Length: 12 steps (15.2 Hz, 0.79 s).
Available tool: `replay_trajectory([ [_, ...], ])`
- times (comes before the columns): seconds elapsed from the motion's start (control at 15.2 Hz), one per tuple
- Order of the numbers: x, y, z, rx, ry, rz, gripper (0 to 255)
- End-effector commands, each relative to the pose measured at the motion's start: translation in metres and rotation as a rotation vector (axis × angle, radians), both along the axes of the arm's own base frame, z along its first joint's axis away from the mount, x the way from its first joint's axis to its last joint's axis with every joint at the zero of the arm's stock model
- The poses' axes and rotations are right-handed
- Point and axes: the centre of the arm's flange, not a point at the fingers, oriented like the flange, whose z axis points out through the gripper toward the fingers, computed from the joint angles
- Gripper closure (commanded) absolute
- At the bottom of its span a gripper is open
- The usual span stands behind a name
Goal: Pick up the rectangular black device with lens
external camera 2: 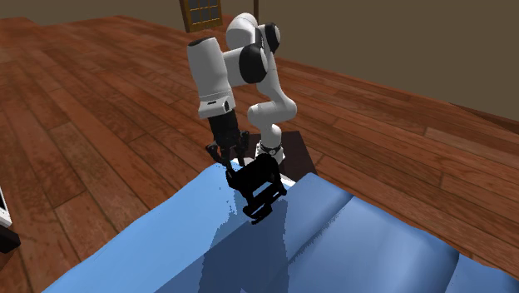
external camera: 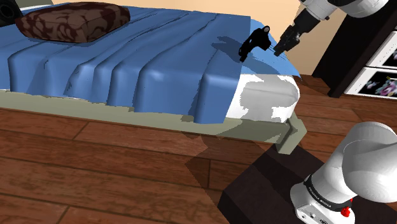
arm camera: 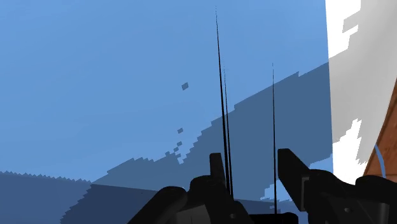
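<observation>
The gripper (external camera: 275, 46) is clasped on the black device (external camera: 253, 42), which hangs tilted at its fingertips just above the blue blanket (external camera: 146, 57), near the bed's corner. In the wrist view the device appears as thin black lines between the fingers (arm camera: 289, 167) (the exterior views give its blocky, uneven body). The blanket falls in soft folds. A white mattress (external camera: 270, 95) shows at the corner, and a dark patterned pillow (external camera: 70, 22) lies well apart.

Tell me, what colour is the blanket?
The blanket is blue, best in the shoulder view.
</observation>
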Motion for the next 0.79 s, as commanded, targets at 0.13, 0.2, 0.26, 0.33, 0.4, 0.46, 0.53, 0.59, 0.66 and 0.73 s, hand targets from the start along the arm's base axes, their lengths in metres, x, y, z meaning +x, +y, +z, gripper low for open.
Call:
replay_trajectory([
  [0.13, 0.0, 0.0, -0.001, 0.0, 0.0, 0.0, 255],
  [0.2, 0.0, 0.0, -0.001, 0.0, 0.0, 0.0, 255],
  [0.26, 0.0, 0.0, -0.001, 0.0, 0.0, 0.0, 255],
  [0.33, -0.001, 0.0, -0.001, 0.0, 0.0, 0.0, 255],
  [0.4, 0.0, 0.0, -0.001, 0.0, 0.0, 0.0, 255],
  [0.46, 0.0, 0.0, -0.001, 0.0, 0.001, 0.0, 255],
  [0.53, 0.0, 0.0, 0.005, 0.0, 0.001, 0.0, 255],
  [0.59, 0.0, 0.0, 0.01, 0.0, 0.001, 0.0, 255],
  [0.66, 0.0, 0.0, 0.015, 0.0, 0.001, 0.0, 255],
  [0.73, 0.0, 0.0, 0.021, 0.0, 0.001, 0.0, 255],
])
